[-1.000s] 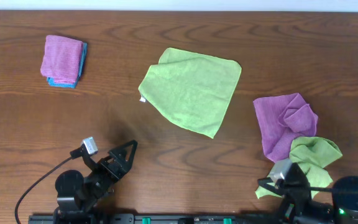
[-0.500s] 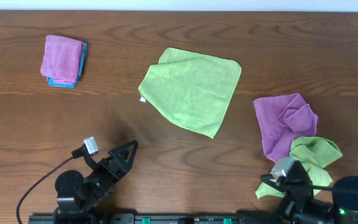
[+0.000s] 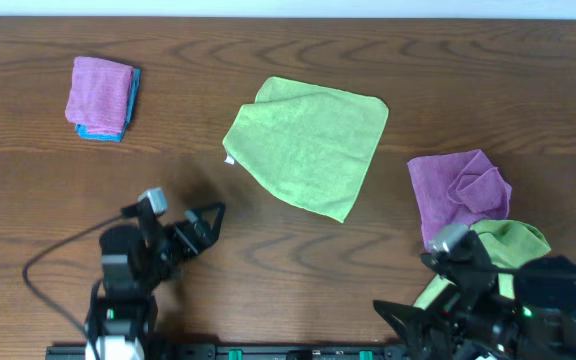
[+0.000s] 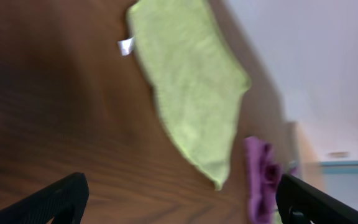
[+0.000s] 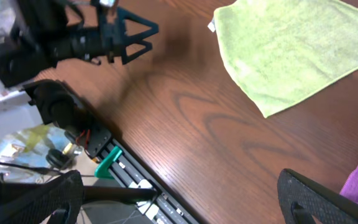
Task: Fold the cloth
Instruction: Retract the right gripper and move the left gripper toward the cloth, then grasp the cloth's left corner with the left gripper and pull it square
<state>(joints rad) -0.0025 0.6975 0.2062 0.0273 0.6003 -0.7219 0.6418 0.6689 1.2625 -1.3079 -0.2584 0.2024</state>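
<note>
A lime green cloth point(image 3: 308, 145) lies spread flat at the table's middle, a white tag at its left corner. It also shows in the left wrist view point(image 4: 191, 93) and the right wrist view point(image 5: 291, 50). My left gripper point(image 3: 203, 225) is open and empty over bare wood, short of the cloth's near left edge; its fingers point(image 4: 182, 199) are wide apart. My right gripper point(image 3: 398, 320) is open and empty at the table's front edge, right of centre, away from the cloth; its fingers point(image 5: 182, 193) are wide apart.
A crumpled purple cloth point(image 3: 458, 195) and a crumpled green cloth point(image 3: 503, 250) lie in a pile at the right. A folded purple cloth on a blue one point(image 3: 101, 97) sits at the far left. The left arm point(image 5: 104, 34) shows in the right wrist view.
My left arm has moved forward over the table toward the cloth. My right arm has turned its gripper a little and moved it slightly forward. The green cloth has not moved.
</note>
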